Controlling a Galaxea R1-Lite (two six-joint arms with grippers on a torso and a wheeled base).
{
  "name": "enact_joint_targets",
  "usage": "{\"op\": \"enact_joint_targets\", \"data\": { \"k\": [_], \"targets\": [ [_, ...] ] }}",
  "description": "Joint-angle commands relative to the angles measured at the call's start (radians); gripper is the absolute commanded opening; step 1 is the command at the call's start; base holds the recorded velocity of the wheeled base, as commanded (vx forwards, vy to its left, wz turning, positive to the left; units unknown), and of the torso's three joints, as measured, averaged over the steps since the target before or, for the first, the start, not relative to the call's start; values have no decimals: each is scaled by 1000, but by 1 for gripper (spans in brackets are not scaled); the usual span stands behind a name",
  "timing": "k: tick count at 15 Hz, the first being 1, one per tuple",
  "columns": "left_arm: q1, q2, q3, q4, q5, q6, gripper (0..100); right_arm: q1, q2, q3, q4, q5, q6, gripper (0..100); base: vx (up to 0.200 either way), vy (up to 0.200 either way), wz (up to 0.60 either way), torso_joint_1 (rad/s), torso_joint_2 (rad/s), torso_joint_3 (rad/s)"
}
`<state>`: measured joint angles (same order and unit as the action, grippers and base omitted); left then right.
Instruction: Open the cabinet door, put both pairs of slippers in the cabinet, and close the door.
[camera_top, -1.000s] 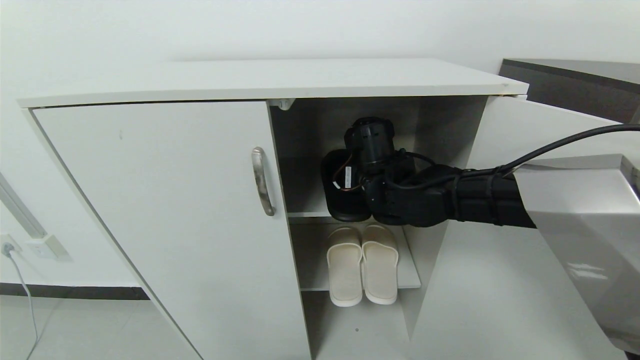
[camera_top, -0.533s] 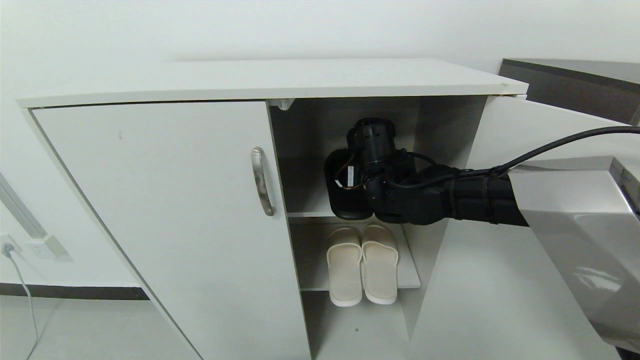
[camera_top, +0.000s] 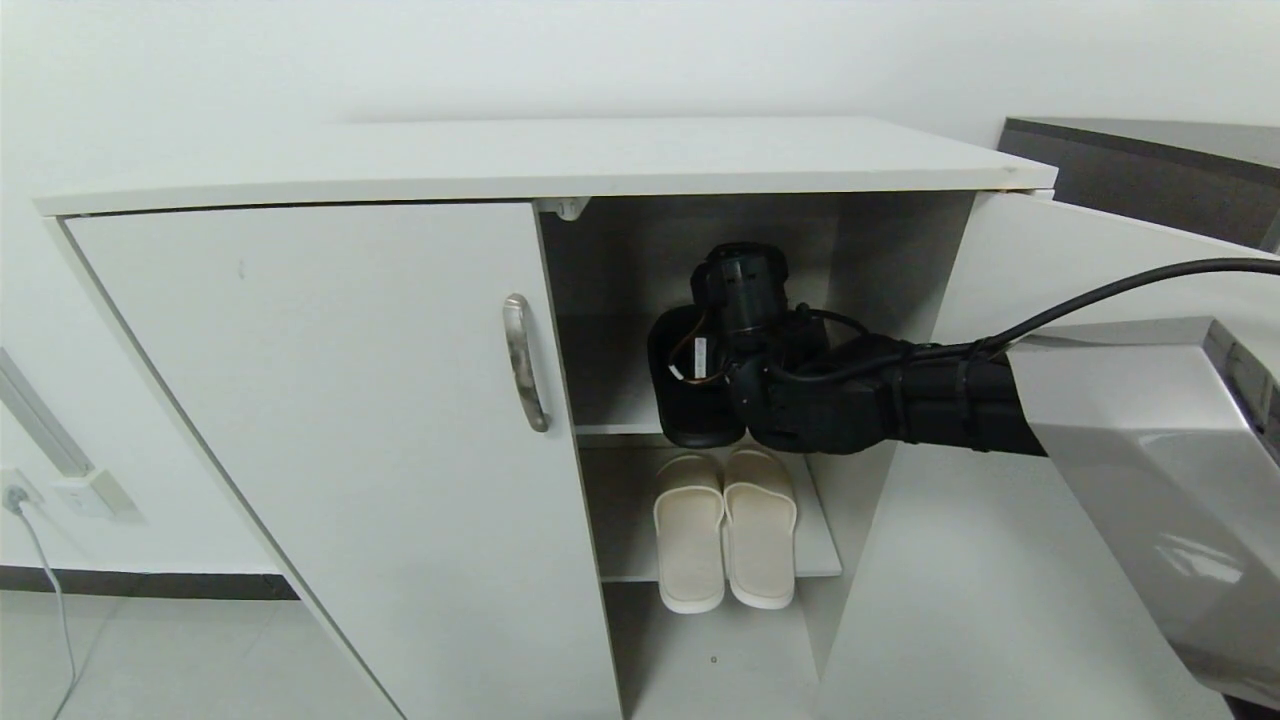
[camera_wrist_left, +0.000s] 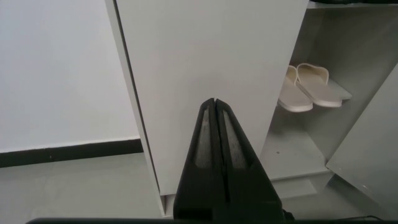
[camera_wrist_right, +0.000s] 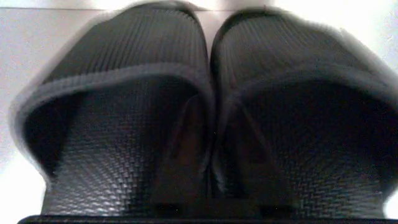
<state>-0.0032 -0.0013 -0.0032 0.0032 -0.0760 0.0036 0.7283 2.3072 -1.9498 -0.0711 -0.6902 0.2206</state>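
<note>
Right end effector (camera_wrist_right: 214, 134) on the cabinet's (camera_top: 540, 150) upper shelf (camera_top: 612, 395) — opening to let go of the black slippers (camera_top: 690, 405); left end effector (camera_wrist_left: 214, 104) pressed together.

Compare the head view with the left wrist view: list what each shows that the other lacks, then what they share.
Head view: black slippers being released on the upper shelf by the right arm, plus the metal handle. Left wrist view: the left gripper, shut. Both: cream slippers on the lower shelf, beside the closed door.
</note>
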Motion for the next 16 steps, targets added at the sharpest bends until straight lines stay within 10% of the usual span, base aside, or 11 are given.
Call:
{"op": "enact_joint_targets", "data": {
  "k": [1,16],
  "targets": [
    [0,1,0,0,1,-1,0,0,-5,12,1,-9,0,100,0,0,0,0,0,0],
    [0,1,0,0,1,-2,0,155,-362,557,-197,-43,8,100,0,0,0,0,0,0]
  ]
}}
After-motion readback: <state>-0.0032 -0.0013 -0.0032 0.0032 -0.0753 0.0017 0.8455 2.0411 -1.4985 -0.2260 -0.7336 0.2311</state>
